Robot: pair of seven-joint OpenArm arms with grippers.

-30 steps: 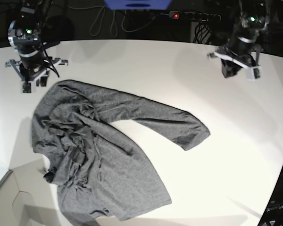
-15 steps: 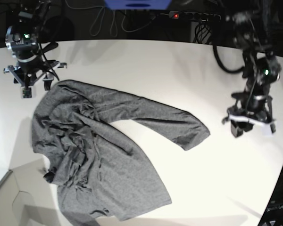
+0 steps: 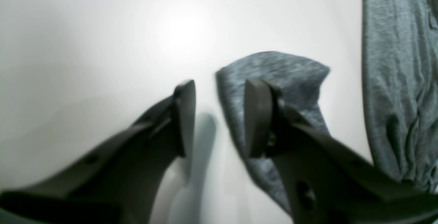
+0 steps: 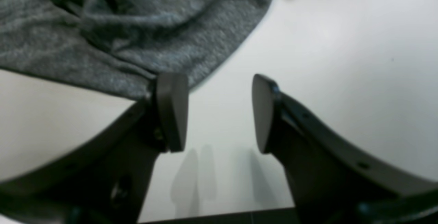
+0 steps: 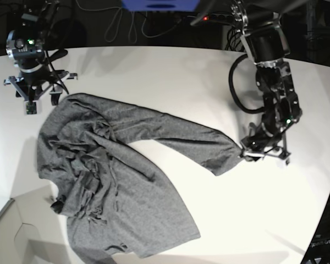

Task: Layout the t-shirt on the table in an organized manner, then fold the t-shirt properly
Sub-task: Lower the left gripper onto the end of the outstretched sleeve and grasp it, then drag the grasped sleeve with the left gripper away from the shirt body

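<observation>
Left wrist view: left gripper (image 3: 219,118) jaws parted, empty; the t-shirt (image 3: 273,77) sleeve end lies under the right-hand finger.

Right wrist view: right gripper (image 4: 219,111) jaws wide, empty; shirt edge beside one finger.

Base view: t-shirt (image 5: 115,176) crumpled on the table (image 5: 170,77), sleeve extending toward the left gripper.

Beyond the far edge of my work surface, the room falls off into near darkness. I make out a blue panel (image 5: 160,5) at the top centre of the base view, and just right of it a power strip (image 5: 226,19) with a small red lamp glowing. Pale cables (image 5: 121,25) loop down in the dark left of the panel. At the lower left, a light grey angular box corner (image 5: 11,234) juts in.
</observation>
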